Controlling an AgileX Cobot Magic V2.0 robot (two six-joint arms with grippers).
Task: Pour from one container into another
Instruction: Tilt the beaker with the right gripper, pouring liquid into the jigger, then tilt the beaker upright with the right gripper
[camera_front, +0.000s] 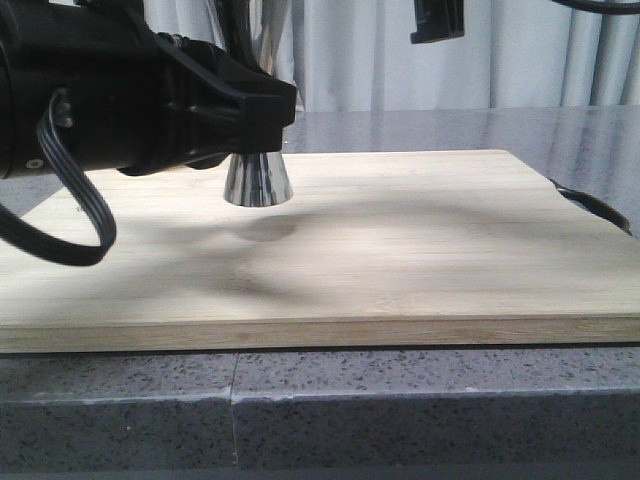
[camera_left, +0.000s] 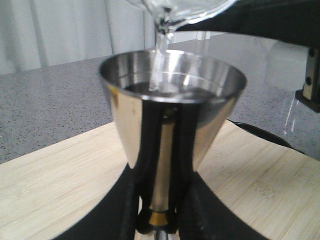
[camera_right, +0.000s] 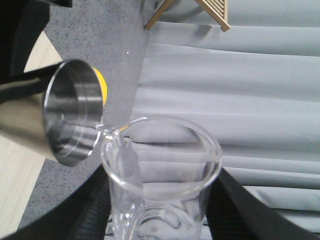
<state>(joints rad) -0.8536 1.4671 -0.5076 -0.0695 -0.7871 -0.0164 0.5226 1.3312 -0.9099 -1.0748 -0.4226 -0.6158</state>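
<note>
Grey curtains back a bamboo board (camera_front: 400, 240) in the front view; the steel jigger (camera_front: 257, 180) is at upper left, held off the board by the left gripper (camera_front: 262, 112) pinching its waist. Left wrist view: black fingers (camera_left: 187, 150) clamp the jigger while clear liquid streams in at top centre. Right wrist view: the right gripper (camera_right: 160, 220) pinches the tilted glass beaker (camera_right: 160, 170), lip over the jigger's rim.
</note>
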